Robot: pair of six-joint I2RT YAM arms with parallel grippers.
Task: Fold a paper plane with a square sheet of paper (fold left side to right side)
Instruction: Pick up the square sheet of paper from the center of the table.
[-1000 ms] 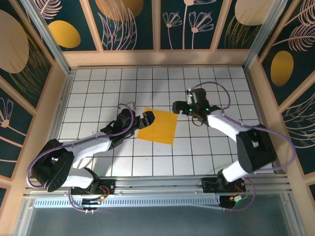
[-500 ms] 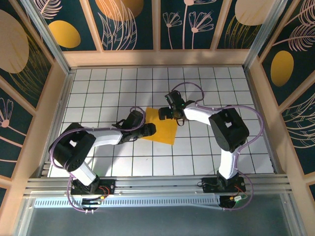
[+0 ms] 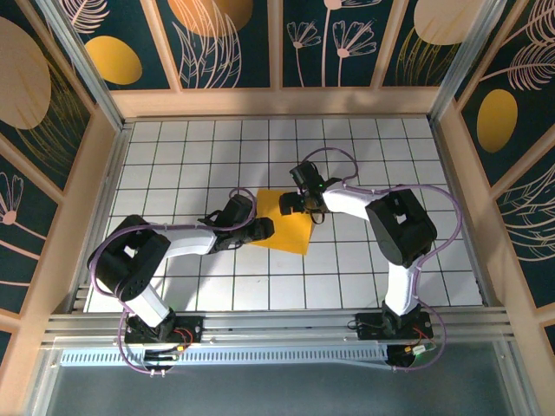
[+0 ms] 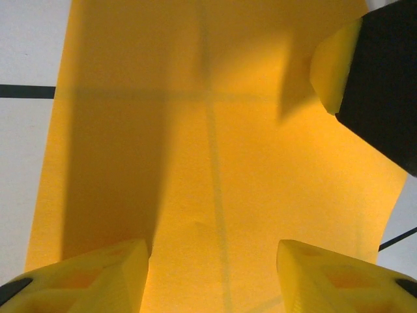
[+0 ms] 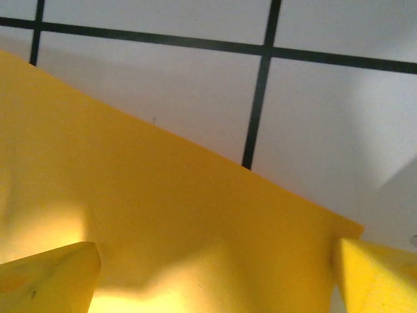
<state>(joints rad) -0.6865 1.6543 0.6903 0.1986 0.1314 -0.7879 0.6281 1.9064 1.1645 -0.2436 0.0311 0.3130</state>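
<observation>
The square sheet of paper, plain orange-yellow, lies flat and unfolded near the middle of the white grid table. The paper plane is out of view. My left gripper sits low over the sheet's left edge. In the left wrist view its yellow fingers stand apart with the sheet flat beneath them, open. My right gripper hovers over the sheet's upper part. The right wrist view shows it wide open above the sheet. One of its pads shows in the left wrist view.
The table is boxed in by wooden-framed walls with dark floral panels at the back and both sides. An aluminium rail carrying both arm bases runs along the near edge. Both arms reach inward and nearly meet over the sheet.
The right arm swung left and now reaches over the sheet's top. The left gripper came down over the sheet's left edge and its jaws narrowed. The sheet has stayed in place.
</observation>
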